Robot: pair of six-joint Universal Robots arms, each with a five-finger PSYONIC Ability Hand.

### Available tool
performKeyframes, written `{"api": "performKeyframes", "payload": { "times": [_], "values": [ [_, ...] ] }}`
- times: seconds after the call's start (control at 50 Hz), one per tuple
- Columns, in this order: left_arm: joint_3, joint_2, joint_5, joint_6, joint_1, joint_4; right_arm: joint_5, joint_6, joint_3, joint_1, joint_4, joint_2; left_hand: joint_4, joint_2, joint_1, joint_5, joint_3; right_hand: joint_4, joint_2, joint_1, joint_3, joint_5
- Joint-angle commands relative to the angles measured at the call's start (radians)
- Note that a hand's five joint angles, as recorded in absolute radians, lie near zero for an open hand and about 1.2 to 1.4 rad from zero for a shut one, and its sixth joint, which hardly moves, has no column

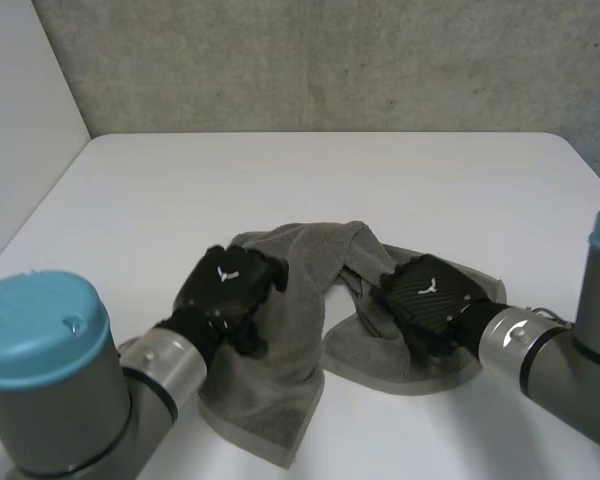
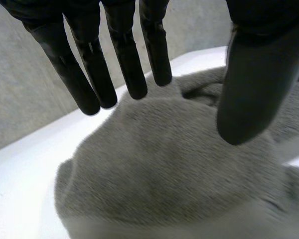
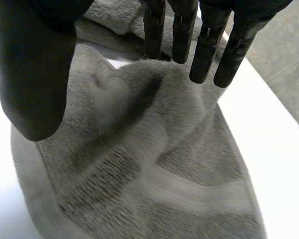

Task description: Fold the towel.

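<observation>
Fingers (image 2: pixel 134 69) of the left hand (image 1: pixel 228 282) and right hand (image 1: pixel 430 295) are straight, spread from thumbs, over the bunched towel (image 1: pixel 290 345).

The towel (image 1: pixel 280 330) is grey terry cloth, matt and fuzzy, with a flatter woven band (image 3: pixel 204 191) under the palm of the right hand (image 1: pixel 430 295). The table (image 1: pixel 310 180) looks smooth, white and matt. The black back of the right hand shows a fine woven pattern.

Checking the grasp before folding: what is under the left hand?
The bunched grey towel lies under the left hand, whose fingers are straight. The table beneath that cloth is covered.
</observation>
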Motion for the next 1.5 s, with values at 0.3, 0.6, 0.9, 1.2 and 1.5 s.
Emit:
{"api": "performKeyframes", "payload": {
  "times": [0.3,0.6,0.9,1.2,1.5],
  "values": [
    [0.029,-0.127,-0.086,-0.128,-0.086,-0.006,0.048,0.03,0.025,0.124,-0.169,0.181,-0.503,-0.506,-0.5,-0.667,-0.497,0.05,0.032,0.06,0.031,0.091],
    [0.105,-0.27,-0.152,-0.125,-0.1,-0.006,0.125,0.013,0.025,0.107,-0.214,0.157,0.229,0.226,0.232,0.065,0.236,1.026,1.008,1.036,1.007,1.067],
    [0.22,-0.205,-0.149,-0.105,0.041,-0.044,0.061,-0.036,-0.049,-0.002,-0.185,0.038,0.644,0.641,0.647,0.48,0.651,1.036,1.017,1.045,1.016,1.076],
    [0.432,-0.08,0.089,-0.083,0.204,-0.174,-0.071,0.066,-0.347,-0.104,-0.074,-0.046,0.644,0.641,0.647,0.48,0.651,1.036,1.017,1.045,1.016,1.076],
    [0.352,0.178,0.261,-0.182,0.339,-0.361,-0.329,0.229,-0.483,-0.364,0.302,-0.255,0.644,0.641,0.647,0.48,0.651,1.036,1.017,1.045,1.016,1.076]
  ]
}}
